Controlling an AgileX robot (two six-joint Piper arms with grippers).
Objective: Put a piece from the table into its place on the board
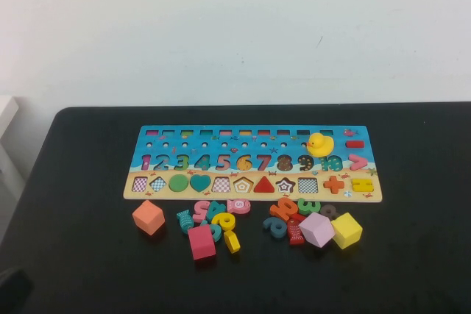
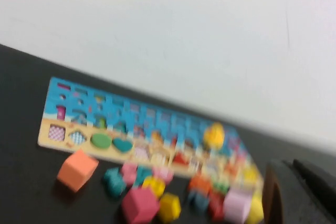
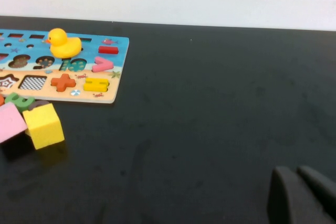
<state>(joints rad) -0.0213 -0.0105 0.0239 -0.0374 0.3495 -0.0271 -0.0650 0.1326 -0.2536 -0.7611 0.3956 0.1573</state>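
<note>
The board (image 1: 252, 161) lies mid-table on the black table (image 1: 427, 182), with a yellow duck (image 1: 319, 144) on it. The pentagon recess (image 1: 243, 184) sits in its shape row, between a checkered recess and the red triangle. The small yellow pentagon piece (image 1: 232, 241) lies among loose pieces in front of the board, beside the magenta cube (image 1: 201, 242); it also shows in the left wrist view (image 2: 169, 206). My left gripper (image 2: 293, 165) is shut and empty, well off from the pieces. My right gripper (image 3: 297, 170) is shut and empty over bare table right of the board (image 3: 79, 66).
Loose pieces lie in front of the board: an orange cube (image 1: 148, 217), a curly yellow number (image 1: 223, 220), a pink cube (image 1: 316, 229), a yellow cube (image 1: 346, 230) and several number pieces. A star recess (image 1: 285, 185) lies right of the triangle.
</note>
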